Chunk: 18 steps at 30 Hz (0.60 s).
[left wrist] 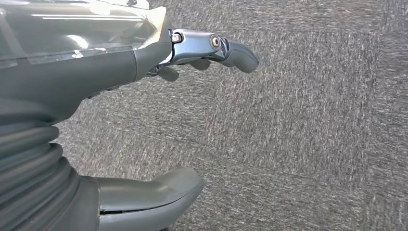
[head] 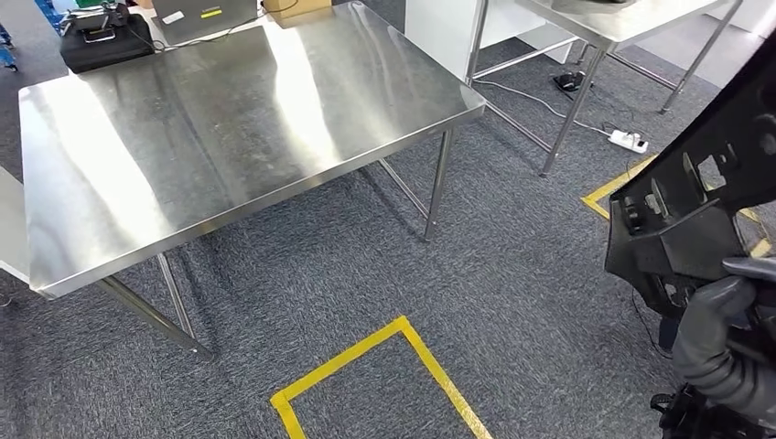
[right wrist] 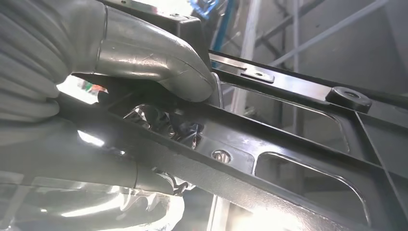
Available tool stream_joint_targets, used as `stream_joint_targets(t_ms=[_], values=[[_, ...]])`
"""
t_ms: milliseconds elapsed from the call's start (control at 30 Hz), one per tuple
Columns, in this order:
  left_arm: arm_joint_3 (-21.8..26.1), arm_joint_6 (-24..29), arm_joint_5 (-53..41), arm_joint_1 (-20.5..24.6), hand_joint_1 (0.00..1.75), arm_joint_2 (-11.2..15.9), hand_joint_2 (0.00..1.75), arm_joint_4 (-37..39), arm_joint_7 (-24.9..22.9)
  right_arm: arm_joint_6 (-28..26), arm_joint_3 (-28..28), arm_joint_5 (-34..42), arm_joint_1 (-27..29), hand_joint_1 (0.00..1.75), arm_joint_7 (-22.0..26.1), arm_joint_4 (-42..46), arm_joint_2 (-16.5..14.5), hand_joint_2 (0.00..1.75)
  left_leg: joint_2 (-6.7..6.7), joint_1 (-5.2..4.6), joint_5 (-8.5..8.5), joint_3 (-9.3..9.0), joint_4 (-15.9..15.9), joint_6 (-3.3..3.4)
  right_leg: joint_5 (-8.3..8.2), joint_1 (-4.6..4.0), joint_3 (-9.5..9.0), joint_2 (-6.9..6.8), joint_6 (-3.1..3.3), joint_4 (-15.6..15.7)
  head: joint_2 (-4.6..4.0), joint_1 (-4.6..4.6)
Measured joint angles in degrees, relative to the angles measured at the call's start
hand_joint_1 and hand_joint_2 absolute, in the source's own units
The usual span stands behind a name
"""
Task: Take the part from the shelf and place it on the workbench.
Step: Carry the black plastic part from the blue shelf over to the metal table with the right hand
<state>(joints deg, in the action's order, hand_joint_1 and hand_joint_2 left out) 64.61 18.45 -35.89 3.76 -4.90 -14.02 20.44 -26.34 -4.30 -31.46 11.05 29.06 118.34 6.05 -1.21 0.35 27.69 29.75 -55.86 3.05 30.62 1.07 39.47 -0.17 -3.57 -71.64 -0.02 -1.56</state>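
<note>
Gripping the black ribbed plastic part (head: 695, 197) at near right, the right hand (head: 727, 334) is holding it upright, well right of the bare steel desk (head: 220, 137), while the left hand (left wrist: 159, 62) is hanging empty, fingers apart.

A workshop or lab: a steel workbench (head: 238, 137) on grey carpet (head: 512, 274), yellow floor tape (head: 366, 352) just in front of it, a second steel table (head: 622, 23) and power strip (head: 628, 140) beyond.

workbench (head: 229, 137) brushed stainless steel, smooth, bright glare bands; part (head: 695, 197) black moulded plastic, semi-gloss, ribbed with cut-outs; right hand (right wrist: 144, 57) grey, smooth, sheened thumb, ribbed rubbery cover; left hand (left wrist: 144, 120) likewise; floor (head: 512, 302) grey carpet, coarse, matt
</note>
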Motion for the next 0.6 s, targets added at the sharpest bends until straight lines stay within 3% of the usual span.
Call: stream_joint_targets(t_ms=[33,67,100,133,200,267,333,400,433,467,500,567,600], values=[[0.0,0.0,0.0,-0.1,0.0,-0.1,1.75,0.0,0.2,0.2,0.0,0.4,-0.2,1.73,0.4,-0.2,0.2,1.75,-0.25,0.08,0.5,-0.54,-0.1,-0.29,-2.37,0.25,-1.79,0.03,-0.76,4.5,0.0,-0.02],[0.0,0.0,0.0,-0.1,0.0,-0.2,1.75,0.0,0.3,0.3,0.0,0.7,-0.7,1.73,0.7,-0.4,0.3,1.75,-0.44,0.0,1.2,-0.99,-0.3,-0.69,-4.14,0.41,-3.61,0.09,-1.11,8.8,0.0,-0.05],[0.0,0.0,0.0,-0.1,0.0,-0.2,1.75,0.0,0.5,0.6,0.0,0.9,-1.2,1.73,1.0,-0.8,0.4,1.75,-0.57,-0.09,1.91,-1.27,-0.5,-1.12,-5.19,0.52,-5.1,0.13,-0.92,11.9,0.0,-0.06],[0.0,0.0,0.0,0.0,0.0,-0.2,1.75,0.0,0.6,0.8,0.1,1.0,-1.8,1.73,1.0,-1.2,0.5,1.75,-0.64,-0.22,2.51,-1.39,-0.6,-1.53,-5.38,0.52,-5.91,0.19,-0.35,13.5,0.0,-0.01],[0.0,0.0,0.0,0.0,0.0,-0.2,1.75,0.1,0.6,1.2,0.1,1.2,-3.2,1.73,1.0,-2.1,0.7,1.75,-0.65,-0.23,3.33,-1.78,-0.4,-2.14,-4.59,0.36,-6.42,0.24,1.26,13.7,0.0,0.11],[0.0,0.0,-0.1,0.2,0.0,-0.2,1.75,0.1,0.6,1.5,0.1,1.4,-4.7,1.73,0.8,-2.7,0.8,1.75,-0.27,0.02,3.88,-1.92,-1.3,-2.62,-3.84,0.52,-7.28,0.28,2.33,13.8,0.0,0.2],[-0.2,0.0,-0.1,0.3,0.0,-0.1,1.75,0.1,0.6,1.7,0.2,1.5,-5.9,1.73,0.7,-3.3,0.9,1.75,0.47,0.23,5.26,1.24,-6.8,-3.09,-2.71,0.66,-8.74,0.08,3.17,13.9,0.0,0.35],[-0.3,0.0,-0.1,0.1,0.0,-0.1,1.75,0.1,0.6,1.7,0.2,1.6,-6.8,1.73,0.7,-3.8,1.0,1.75,0.92,0.27,6.61,7.93,-15.3,-3.4,-1.2,0.42,-10.24,-0.15,3.57,14.0,0.0,0.47],[-0.3,0.0,-0.1,-0.1,0.0,-0.2,1.75,0.1,0.5,1.7,0.2,1.6,-7.0,1.73,0.7,-4.1,1.0,1.75,0.97,0.27,6.01,11.01,-17.9,-3.39,-0.38,0.29,-11.12,-0.18,3.61,14.0,0.0,0.48],[-0.3,0.0,-0.1,-0.3,0.0,-0.2,1.75,0.2,0.5,1.8,0.2,1.6,-7.3,1.73,0.7,-4.3,1.0,1.75,0.99,0.26,4.1,13.16,-18.4,-3.24,0.5,0.16,-12.07,-0.17,3.63,14.1,0.0,0.48],[-0.3,0.0,-0.1,-0.4,0.0,-0.3,1.75,0.2,0.4,1.8,0.3,1.6,-7.5,1.73,0.7,-4.6,1.0,1.75,1.0,0.21,0.78,14.06,-16.3,-2.9,1.4,0.01,-13.29,-0.15,3.61,14.2,0.0,0.49],[-0.3,0.0,-0.1,-0.7,0.0,-0.3,1.75,0.3,0.5,1.8,0.4,1.7,-8.1,1.73,0.7,-5.1,1.0,1.75,1.03,-0.06,-6.67,13.35,-8.5,-1.71,3.16,-0.14,-15.56,-0.07,3.5,14.6,0.0,0.45],[-0.4,0.0,0.0,-0.8,0.0,-0.3,1.75,0.3,0.5,1.7,0.6,1.7,-8.4,1.73,0.7,-5.5,0.9,1.75,1.11,-0.32,-8.75,12.53,-5.8,-1.02,3.89,-0.22,-16.53,0.07,3.23,14.8,0.0,0.41]])
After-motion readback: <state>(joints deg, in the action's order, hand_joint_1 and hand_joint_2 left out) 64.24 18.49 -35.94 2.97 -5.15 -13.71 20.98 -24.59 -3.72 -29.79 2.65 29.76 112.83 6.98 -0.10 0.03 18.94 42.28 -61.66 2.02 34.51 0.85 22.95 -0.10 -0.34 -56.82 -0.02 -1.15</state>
